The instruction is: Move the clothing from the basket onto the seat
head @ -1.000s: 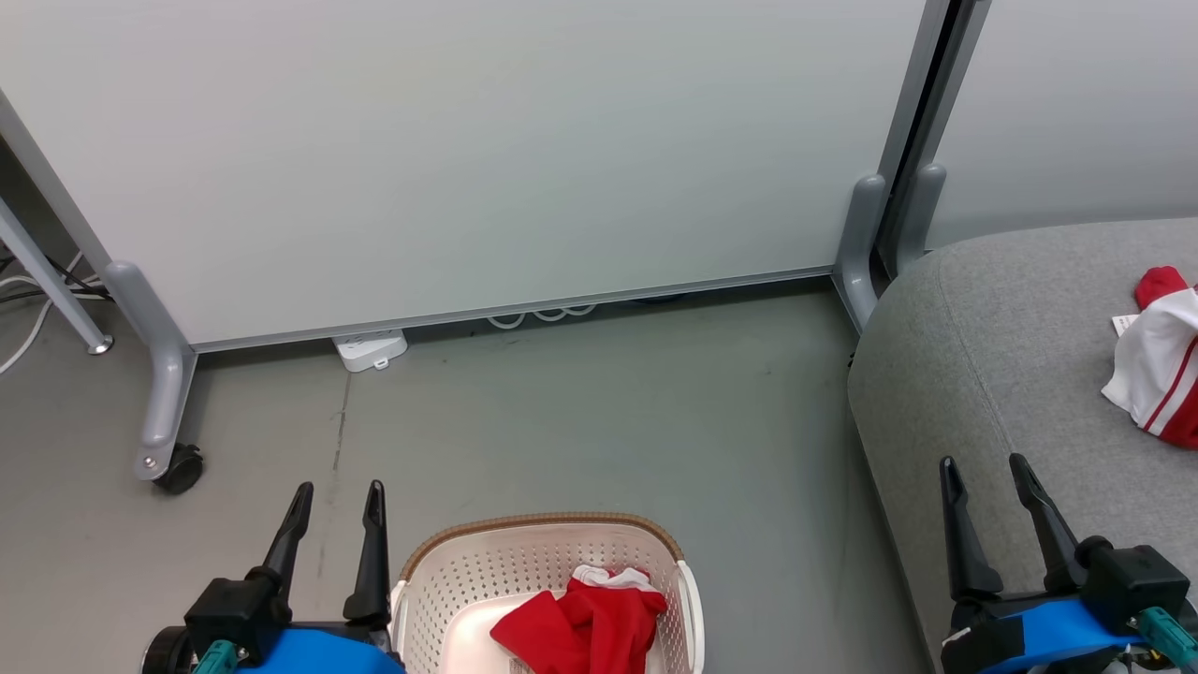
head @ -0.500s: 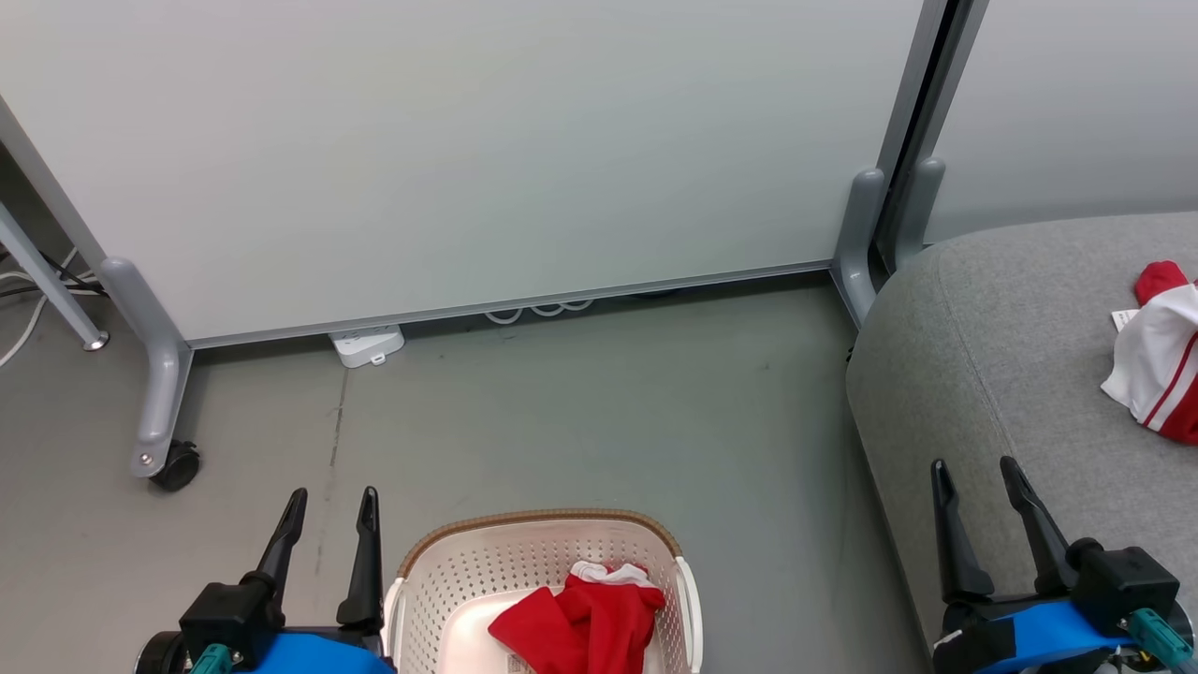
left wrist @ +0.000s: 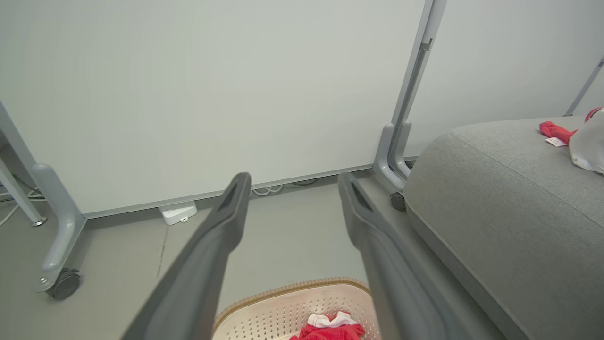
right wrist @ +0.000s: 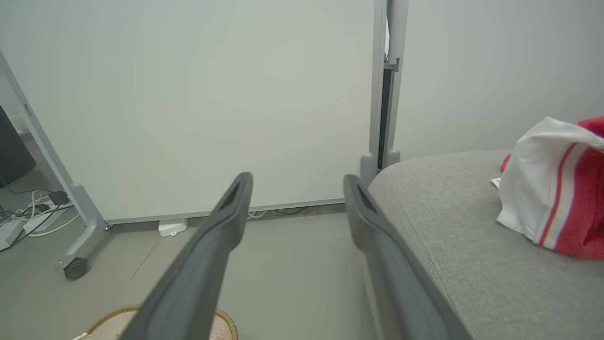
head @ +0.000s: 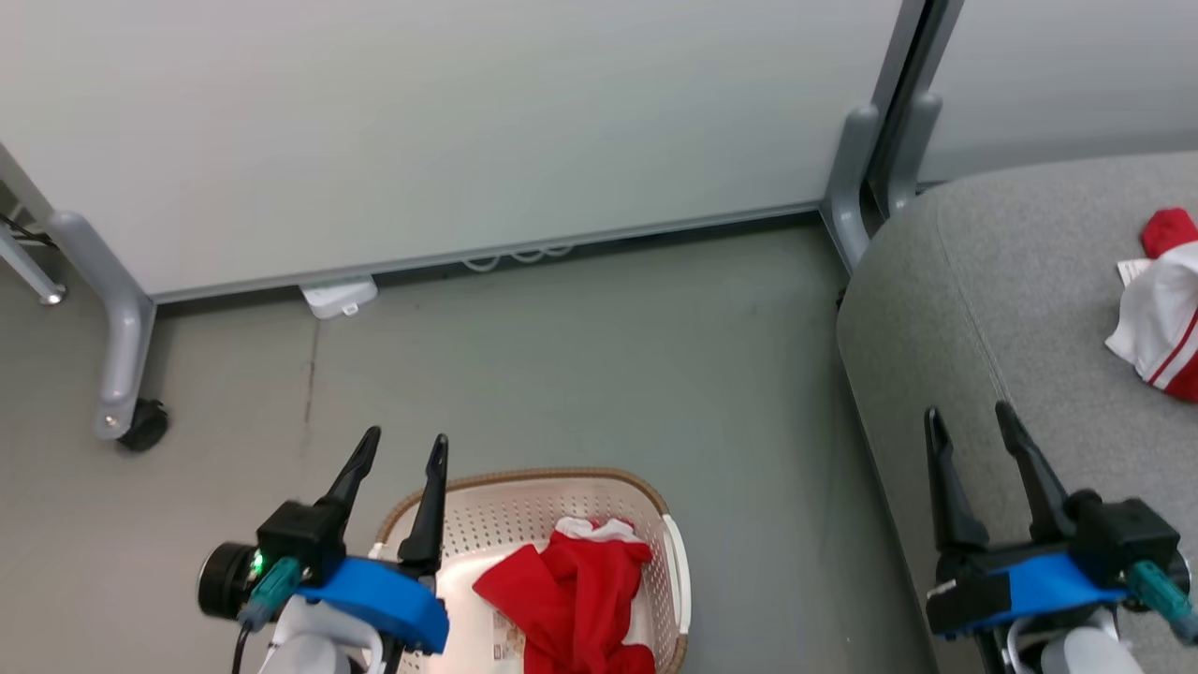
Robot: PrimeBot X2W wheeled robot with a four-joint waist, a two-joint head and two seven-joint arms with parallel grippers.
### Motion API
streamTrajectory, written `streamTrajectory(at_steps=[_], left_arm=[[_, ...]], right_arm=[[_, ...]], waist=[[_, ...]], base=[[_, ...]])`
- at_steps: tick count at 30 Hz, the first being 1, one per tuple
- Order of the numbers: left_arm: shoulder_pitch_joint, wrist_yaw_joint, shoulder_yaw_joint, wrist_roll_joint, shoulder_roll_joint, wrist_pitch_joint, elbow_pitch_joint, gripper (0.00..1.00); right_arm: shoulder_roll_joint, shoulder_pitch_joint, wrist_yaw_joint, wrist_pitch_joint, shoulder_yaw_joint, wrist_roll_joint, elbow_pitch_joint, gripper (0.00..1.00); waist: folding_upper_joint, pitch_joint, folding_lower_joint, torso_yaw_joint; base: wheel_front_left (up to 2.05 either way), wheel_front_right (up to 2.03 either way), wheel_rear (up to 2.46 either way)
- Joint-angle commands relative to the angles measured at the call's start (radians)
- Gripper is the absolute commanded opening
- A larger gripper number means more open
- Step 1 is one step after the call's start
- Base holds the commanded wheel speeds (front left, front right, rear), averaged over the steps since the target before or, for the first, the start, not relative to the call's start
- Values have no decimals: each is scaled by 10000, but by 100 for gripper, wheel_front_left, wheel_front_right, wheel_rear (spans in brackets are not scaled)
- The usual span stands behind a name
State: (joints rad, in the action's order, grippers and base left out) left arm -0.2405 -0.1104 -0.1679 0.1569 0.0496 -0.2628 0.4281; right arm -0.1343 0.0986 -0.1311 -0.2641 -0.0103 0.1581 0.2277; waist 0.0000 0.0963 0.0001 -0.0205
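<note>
Jaws of the left gripper (head: 407, 435) stand wide apart and hold nothing. Its two dark fingers (left wrist: 207, 264) point toward 12 o'clock in the head view. The finger nearer the middle crosses in front of the 9 o'clock rim of the basket (head: 562, 476), and whether it touches that rim cannot be told. Jaws of the right gripper (head: 966, 410) are just as wide and hold nothing. They hang over the rounded edge of the seat (head: 1011, 281), at about 4 o'clock in the head view.

In the basket lies the red garment (head: 571, 599), crumpled into a heap. Its white trim sits at the heap's 12 o'clock side, close to the far perforated wall. The heap fills the basket's middle and 3 o'clock half, and pale basket bottom shows on the 9 o'clock side.

On the seat lies the red jersey (head: 1156, 318), its white panel and red stripes uppermost. It is at 3 o'clock, cut by the picture's edge and well apart from the right gripper.

A band of grey floor (head: 749, 421) separates the basket's 3 o'clock rim from the seat's edge. A wider stretch runs from the basket toward 12 o'clock, up to the partition panel (head: 468, 122). At the panel's foot a white power strip (head: 339, 298) rests at 11 o'clock. A caster (head: 142, 426) stands at 9 o'clock, near the left gripper.
</note>
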Motion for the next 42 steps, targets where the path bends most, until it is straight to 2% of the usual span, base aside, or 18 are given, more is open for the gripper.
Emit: streamTrajectory(at_steps=[1, 16, 25, 32, 42], left_arm=[[-371, -59, -143, -58, 25, -31, 303, 100], [-3593, -204, -1825, -459, 163, -31, 4730, 100], [-5219, -198, -3113, -40, 301, 167, 6972, 100], [-5884, -189, -4087, 590, 307, 791, 7856, 100], [-6341, -190, -5226, 1463, 471, 1723, 8120, 100]], right_arm=[[-65, 336, 7, -5, -28, -44, -71, 100], [71, 2691, 7, -5, -432, -116, -503, 100], [185, 3678, 7, -7, -561, -155, -684, 100], [265, 4130, 7, -5, -574, -164, -825, 100], [345, 4428, 7, -5, -510, -206, -1061, 100]], waist=[[0, 430, -1, -222], [0, 3328, -1, -1475], [0, 4960, -1, -1938], [0, 5847, -1, -2144], [0, 6891, -1, -2215]], base=[[0, 0, 0], [0, 0, 0], [0, 0, 0], [0, 0, 0], [0, 0, 0]])
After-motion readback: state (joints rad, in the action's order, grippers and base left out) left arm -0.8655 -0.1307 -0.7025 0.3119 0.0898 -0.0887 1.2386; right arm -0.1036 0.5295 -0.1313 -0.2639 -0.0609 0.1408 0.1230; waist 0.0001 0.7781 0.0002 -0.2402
